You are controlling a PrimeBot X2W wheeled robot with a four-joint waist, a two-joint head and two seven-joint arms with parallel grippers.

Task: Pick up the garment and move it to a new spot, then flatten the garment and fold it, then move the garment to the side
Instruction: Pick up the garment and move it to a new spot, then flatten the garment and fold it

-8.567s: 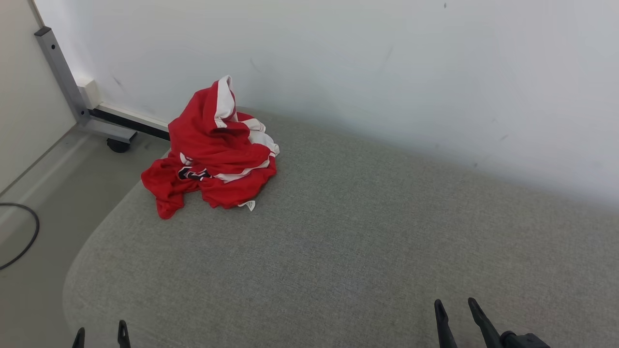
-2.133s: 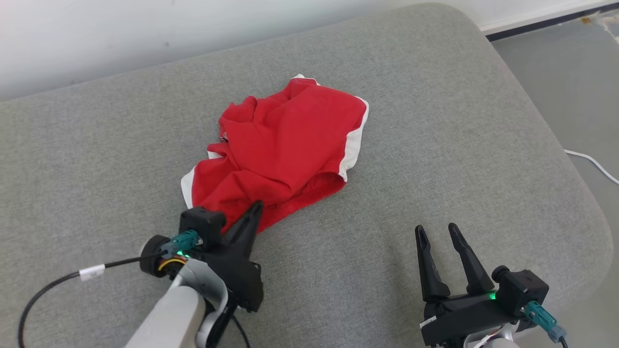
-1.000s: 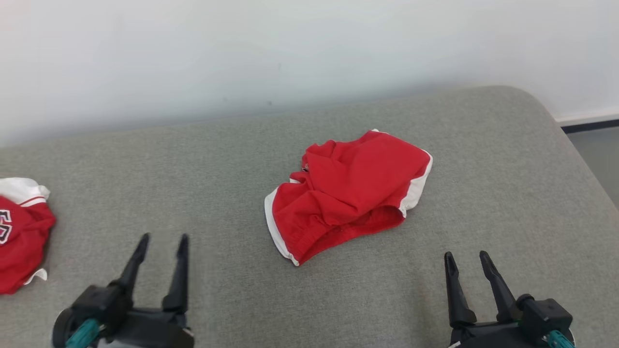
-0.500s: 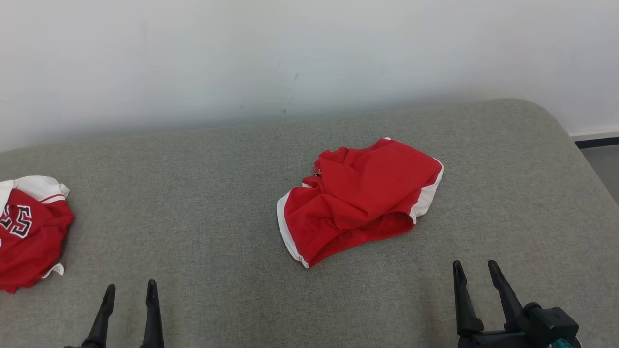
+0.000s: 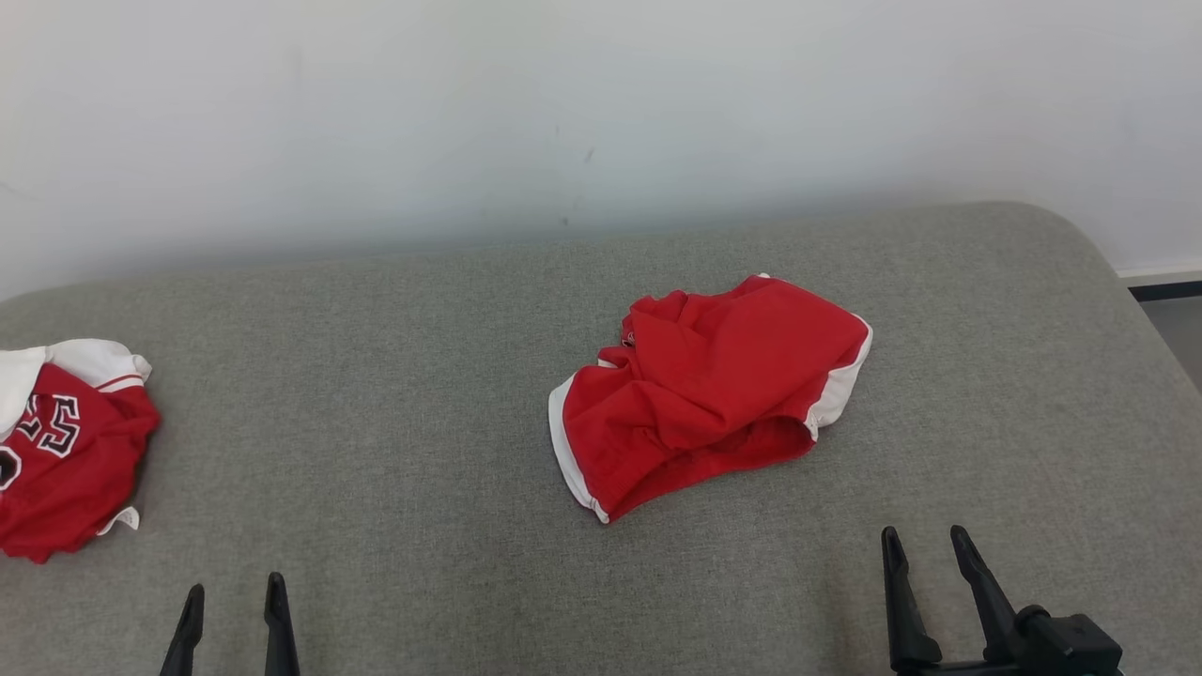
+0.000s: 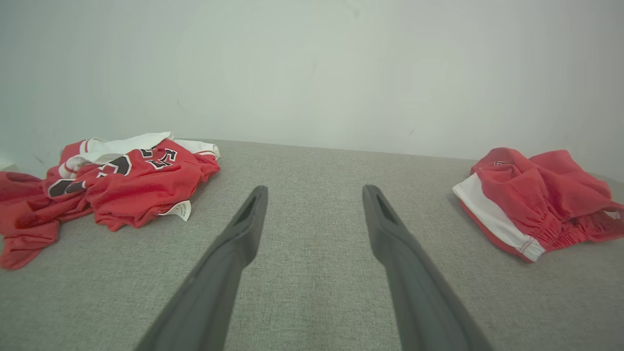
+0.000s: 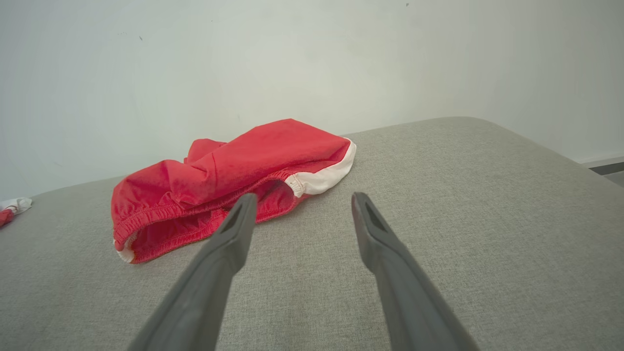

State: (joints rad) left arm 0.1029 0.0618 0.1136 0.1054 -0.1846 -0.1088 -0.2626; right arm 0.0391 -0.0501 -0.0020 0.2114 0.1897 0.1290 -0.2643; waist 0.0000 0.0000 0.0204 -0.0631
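On cushion (image 5: 423, 526), shorts (image 5: 714, 394) (crumpled); untouched

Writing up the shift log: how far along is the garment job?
Done, apparently: the shorts lie alone on the cushion, apart from the jersey, so the move looks finished. In hand: nothing; left gripper and right gripper are open and clear of the cloth. Left: the shorts are crumpled, so flattening, folding and setting aside.

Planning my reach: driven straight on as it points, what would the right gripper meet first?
Likely the red shorts, at their white-trimmed end just beyond the right gripper; depth is unclear.
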